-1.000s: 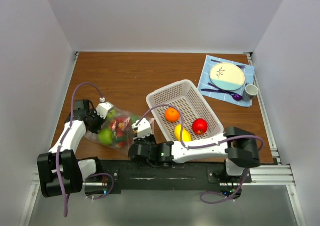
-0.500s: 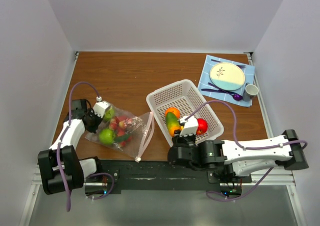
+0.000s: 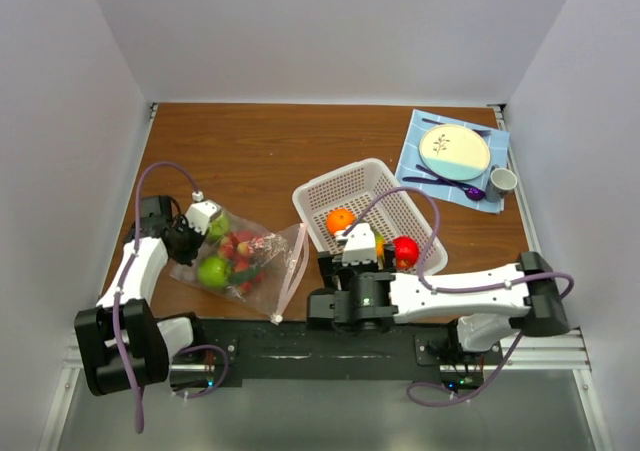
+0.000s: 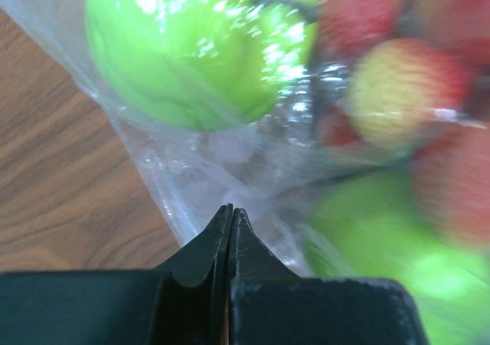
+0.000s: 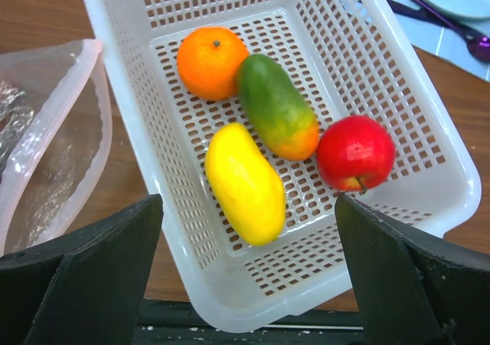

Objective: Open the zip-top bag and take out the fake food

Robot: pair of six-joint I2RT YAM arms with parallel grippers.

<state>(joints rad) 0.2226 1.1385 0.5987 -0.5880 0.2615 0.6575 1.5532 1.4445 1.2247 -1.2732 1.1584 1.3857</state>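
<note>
Only marking visible: a dark sprig print on the plate (image 3: 455, 151), at the table's (image 3: 250, 151) 2 o'clock. Zip-top bag (image 3: 245, 261) lies at the table's 8 o'clock, pink zip strip (image 3: 292, 271) on its 3 o'clock edge, mouth agape. Green apple (image 3: 213, 271) and red pieces inside. Left gripper (image 3: 190, 233) pinched tight on the bag's 10 o'clock corner. Right gripper (image 3: 360, 243) spread wide, holding nothing, over the basket (image 3: 370, 186). In the basket: orange (image 5: 212, 62), green-orange fruit (image 5: 277, 106), yellow fruit (image 5: 245, 183), red apple (image 5: 356, 152). Half a second ago the right gripper carried the green-orange fruit; now it lies between orange and apple. Bag and left gripper unchanged.
</note>
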